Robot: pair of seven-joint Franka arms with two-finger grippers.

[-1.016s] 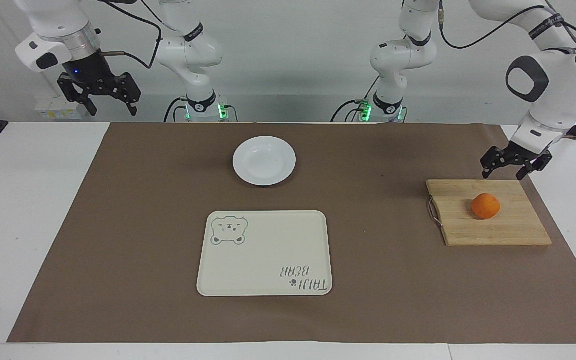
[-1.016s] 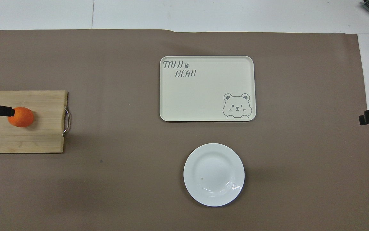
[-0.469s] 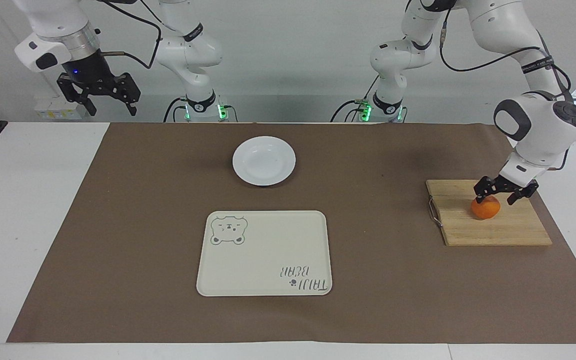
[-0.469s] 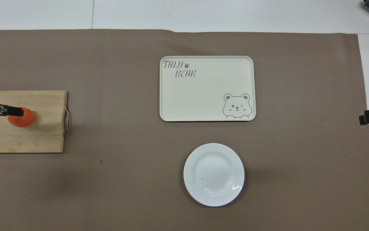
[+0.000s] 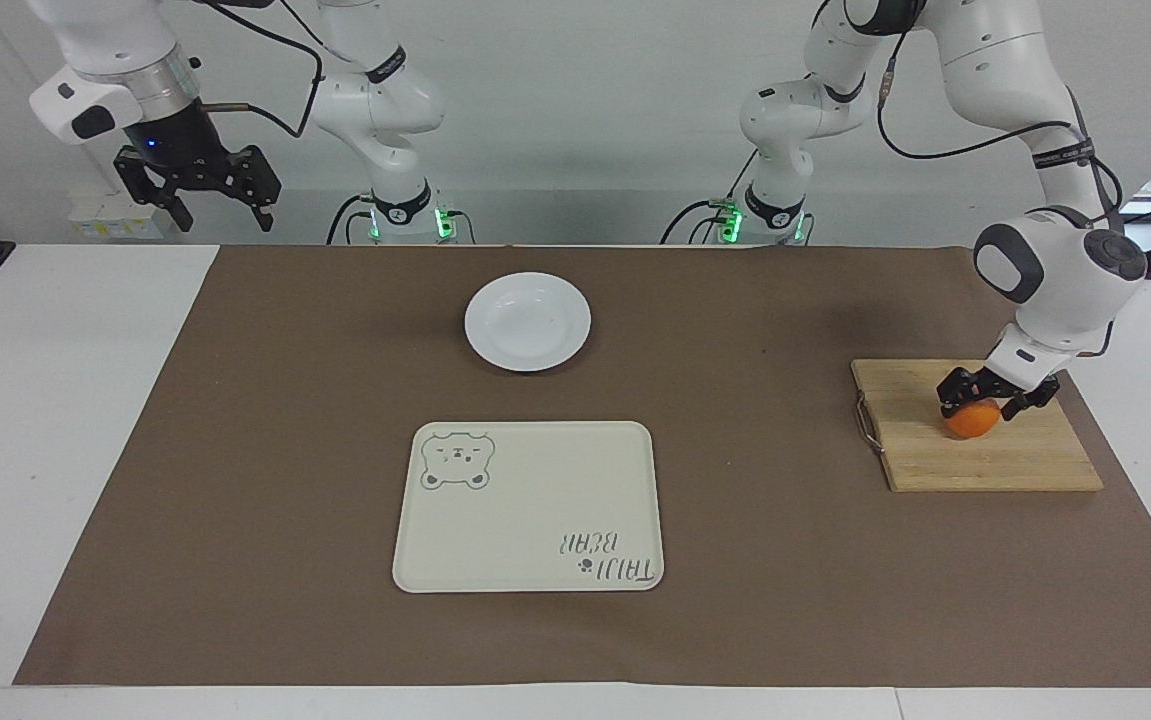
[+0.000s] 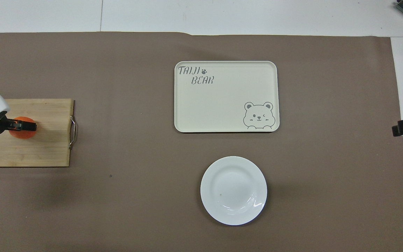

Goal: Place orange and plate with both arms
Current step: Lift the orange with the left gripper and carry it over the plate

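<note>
One orange (image 5: 971,421), one plate (image 5: 527,321), one tray (image 5: 528,506) (cream) — one cutting board (image 5: 975,455).

- Robotics lab, staged test bench.
- Two white jointed arms (image 5: 375,100) bolted at one table edge, black cables trailing, green lights at their bases.
- White table (image 5: 55,420) under a plain brown mat (image 5: 755,560); bare pale wall (image 5: 585,100).
- Household props laid out apart: tray (image 5: 525,520), cutting board (image 5: 995,460).

Bare mat (image 5: 785,330) (plate (image 5: 527,321) to board (image 5: 975,440))
</note>
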